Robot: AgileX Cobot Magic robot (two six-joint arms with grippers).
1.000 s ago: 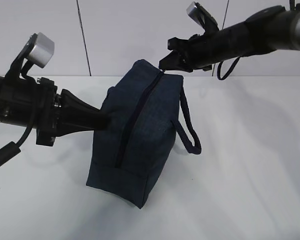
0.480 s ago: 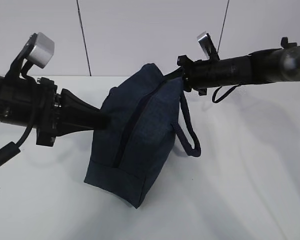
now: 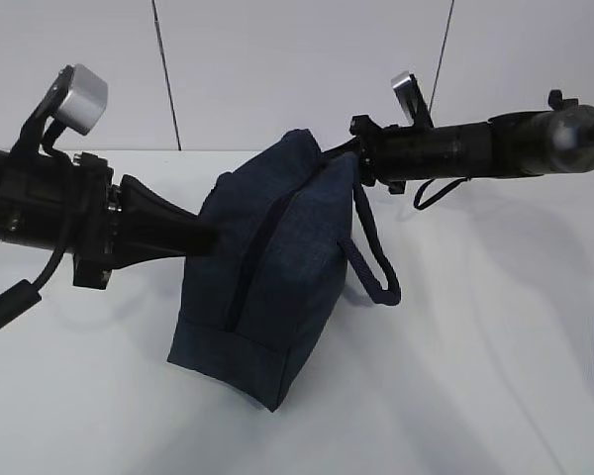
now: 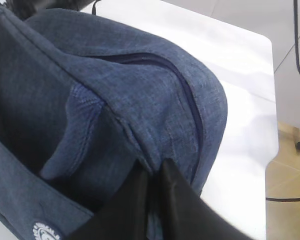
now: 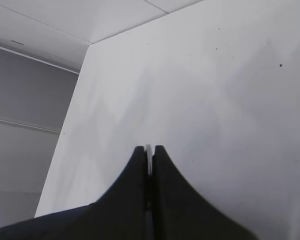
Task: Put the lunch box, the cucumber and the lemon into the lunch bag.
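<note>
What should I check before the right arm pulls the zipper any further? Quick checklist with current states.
1. Left gripper pinching the lunch bag fabric: ok, jaws closed on a fold near the zipper end.
2. Right gripper on the ring pull: ok, a thin silver edge shows between closed jaws.
3. Zipper open: not ok, teeth look closed in the left wrist view.
4. Bag settled on the table: not ok, it sits tilted.
5. Handle clear of the zipper: ok, hanging at the side.
6. Lunch box, cucumber, lemon located: cannot tell, none in view.

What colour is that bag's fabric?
Dark navy blue, denim-like; the lunch bag shows best in the left wrist view.
</note>
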